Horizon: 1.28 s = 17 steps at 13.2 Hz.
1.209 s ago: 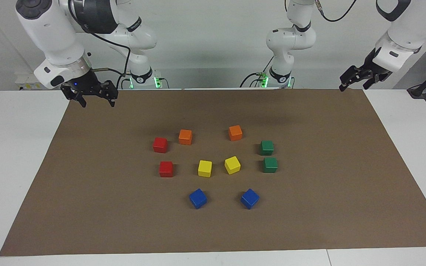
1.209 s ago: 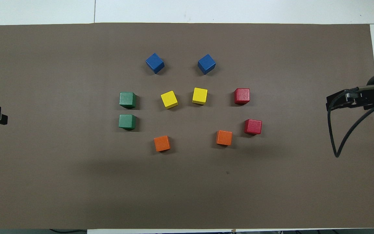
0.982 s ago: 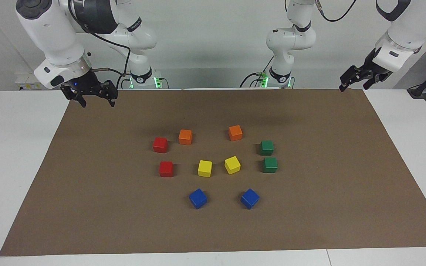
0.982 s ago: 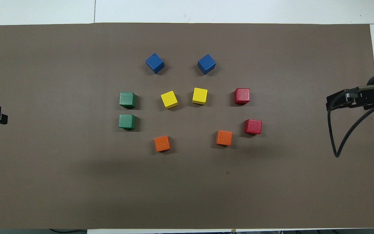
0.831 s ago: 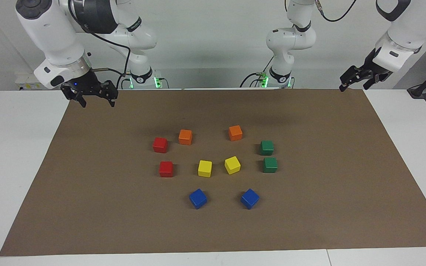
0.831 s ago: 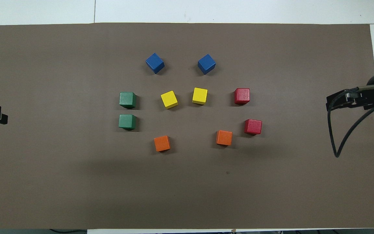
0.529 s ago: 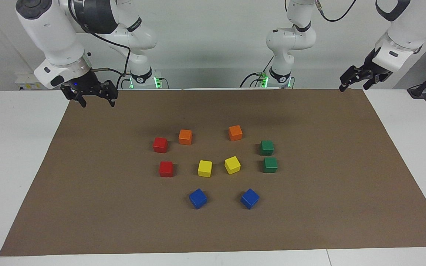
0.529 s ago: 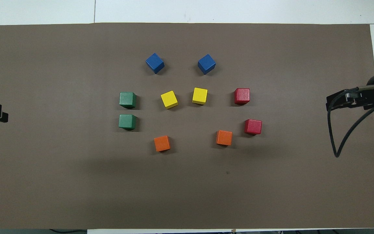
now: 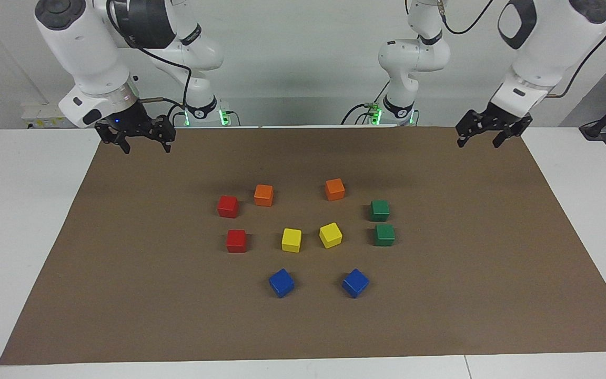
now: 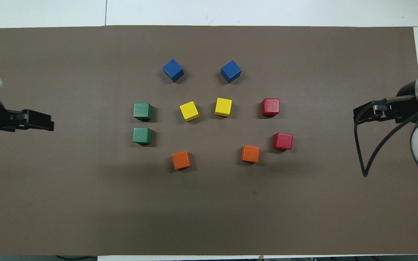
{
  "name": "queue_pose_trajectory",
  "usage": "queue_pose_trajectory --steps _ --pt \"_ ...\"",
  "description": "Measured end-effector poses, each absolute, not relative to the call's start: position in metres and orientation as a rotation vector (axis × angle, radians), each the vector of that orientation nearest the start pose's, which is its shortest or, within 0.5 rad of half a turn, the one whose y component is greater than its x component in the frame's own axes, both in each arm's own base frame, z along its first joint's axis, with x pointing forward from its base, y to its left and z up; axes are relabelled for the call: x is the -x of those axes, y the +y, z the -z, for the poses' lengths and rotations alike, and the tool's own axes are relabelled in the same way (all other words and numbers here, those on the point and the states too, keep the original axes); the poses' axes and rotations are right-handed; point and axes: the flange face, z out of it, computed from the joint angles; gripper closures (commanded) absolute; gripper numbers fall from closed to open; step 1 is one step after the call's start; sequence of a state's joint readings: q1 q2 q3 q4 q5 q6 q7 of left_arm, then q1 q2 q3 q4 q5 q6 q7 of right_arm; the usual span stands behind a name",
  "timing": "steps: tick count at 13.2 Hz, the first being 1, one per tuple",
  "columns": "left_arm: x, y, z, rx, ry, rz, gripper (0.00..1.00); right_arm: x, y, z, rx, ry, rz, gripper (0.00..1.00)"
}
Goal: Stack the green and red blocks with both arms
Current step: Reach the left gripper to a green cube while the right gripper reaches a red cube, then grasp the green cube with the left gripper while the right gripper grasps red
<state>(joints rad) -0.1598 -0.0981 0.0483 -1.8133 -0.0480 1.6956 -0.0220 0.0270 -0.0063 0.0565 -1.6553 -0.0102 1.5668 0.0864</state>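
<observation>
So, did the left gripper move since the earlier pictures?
Yes. The left gripper has come in over the brown mat, toward the green blocks.

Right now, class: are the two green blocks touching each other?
Apart. The overhead view shows a strip of brown mat between the farther green block and the nearer green block.

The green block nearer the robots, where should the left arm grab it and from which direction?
Come straight down on the green block nearer the robots and close the left tool on the two flat faces toward the table's ends. The other green block sits close by on the side away from the robots, so those faces are probably the freer ones.
</observation>
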Motion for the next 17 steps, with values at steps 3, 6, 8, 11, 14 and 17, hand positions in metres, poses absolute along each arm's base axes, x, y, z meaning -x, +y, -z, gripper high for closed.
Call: queue_pose_trajectory --steps 3,6,8,11,14,17 --pt "-0.514 -0.12 -0.529 3.184 0.239 -0.019 0.0 -0.544 0.112 -0.574 3.163 0.072 -0.093 0.0" --pt "-0.507 -0.163 -0.486 3.171 0.326 -0.039 0.0 -0.55 0.142 -0.535 3.164 0.143 -0.102 0.0" --pt "-0.51 -0.188 -0.453 3.167 0.311 -0.051 0.0 -0.556 0.142 -0.5 3.162 0.159 -0.106 0.0" --pt "-0.51 -0.208 -0.407 3.167 0.287 -0.031 0.0 -0.554 0.142 -0.458 3.158 0.157 -0.086 0.0" --pt "-0.512 -0.211 -0.378 3.164 0.287 -0.029 0.0 -0.55 0.144 -0.429 3.151 0.148 -0.045 0.0" --pt "-0.515 -0.213 -0.366 3.162 0.286 -0.027 0.0 -0.542 0.142 -0.401 3.151 0.147 -0.049 0.0"
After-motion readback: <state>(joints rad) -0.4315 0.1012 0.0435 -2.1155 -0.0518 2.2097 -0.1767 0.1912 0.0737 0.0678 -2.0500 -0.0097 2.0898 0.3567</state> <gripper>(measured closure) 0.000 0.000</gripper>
